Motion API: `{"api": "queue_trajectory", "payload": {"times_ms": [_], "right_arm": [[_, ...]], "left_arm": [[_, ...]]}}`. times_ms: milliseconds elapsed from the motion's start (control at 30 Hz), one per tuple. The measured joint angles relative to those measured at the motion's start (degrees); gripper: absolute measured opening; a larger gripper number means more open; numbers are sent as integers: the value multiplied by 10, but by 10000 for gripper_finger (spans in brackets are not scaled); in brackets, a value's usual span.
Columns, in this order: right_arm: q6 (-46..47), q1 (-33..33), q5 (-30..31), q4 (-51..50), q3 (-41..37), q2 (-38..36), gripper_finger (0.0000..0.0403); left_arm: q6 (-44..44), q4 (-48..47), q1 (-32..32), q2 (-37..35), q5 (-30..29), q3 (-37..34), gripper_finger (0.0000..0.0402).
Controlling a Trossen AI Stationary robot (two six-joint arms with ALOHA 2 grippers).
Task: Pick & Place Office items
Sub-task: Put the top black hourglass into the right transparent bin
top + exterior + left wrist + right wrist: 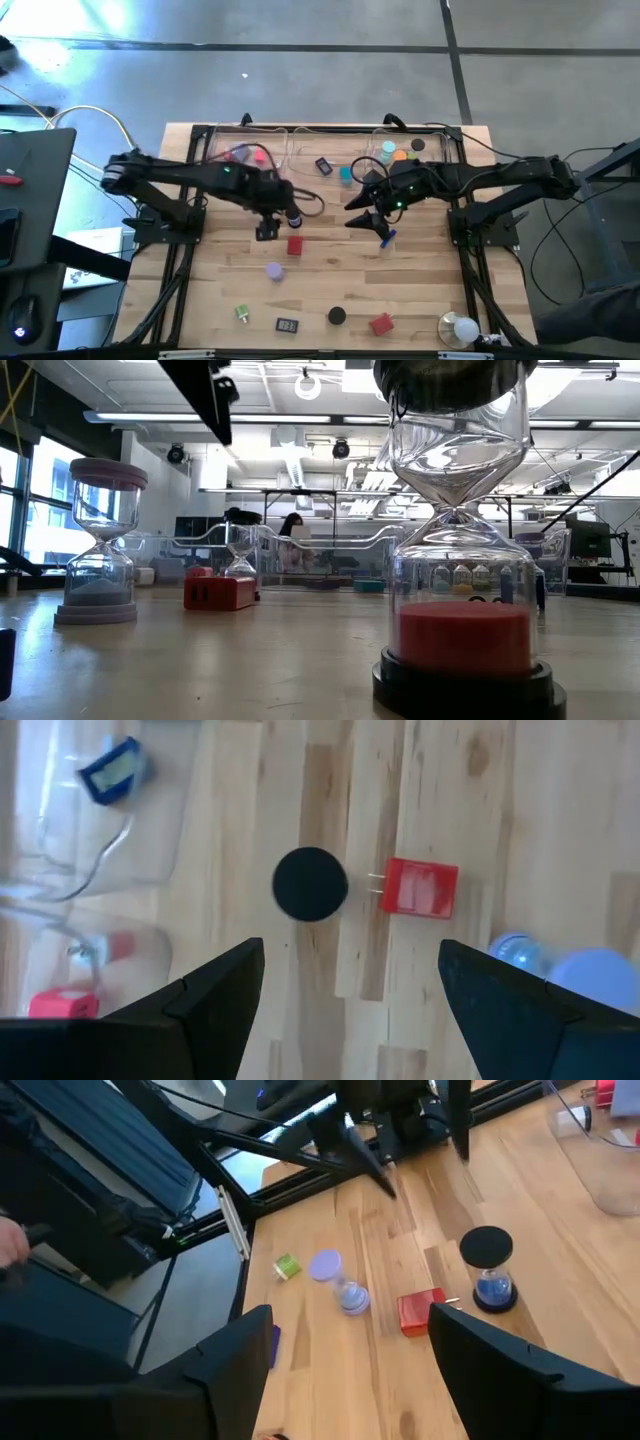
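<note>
Left claw [267, 226] hung wide apart right over the black-capped sand timer [311, 884] beside the red block [421, 887], lined up to drop. Right claw [368, 212] waited nearby, apart too.

My overhead camera looks straight down on the whole tabletop [330, 290] and both my arms. The low camera sits at tabletop level, very near a red-sand hourglass [462, 540], facing the room beyond. My left wrist camera looks steeply down, close; my right wrist camera looks slanting across. Both wrist views share the red block [421, 888] and black-capped hourglass [311, 884].
</note>
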Motion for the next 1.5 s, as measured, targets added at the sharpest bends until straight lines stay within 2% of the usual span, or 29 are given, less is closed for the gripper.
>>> {"api": "queue_trajectory", "payload": {"times_ms": [367, 600, 767, 967, 1200, 1500], "right_arm": [[-3, 0, 0, -7, 0, 0, 255], [-7, -5, 0, -9, 0, 0, 254], [-12, -14, 0, -10, 0, 0, 254], [-22, -22, -2, -12, 0, 0, 254], [-22, -29, 0, -15, 0, 0, 254], [-19, -29, 0, -22, 0, 0, 254]], "left_arm": [[-13, 8, -3, 115, 3, -1, 293], [-8, 23, 9, 106, -17, -1, 293], [10, 34, 37, 106, 25, -1, 293], [7, 40, 66, 106, 30, -1, 293], [18, 47, 69, 118, 38, 0, 293], [22, 47, 84, 147, 90, -1, 293]]}}
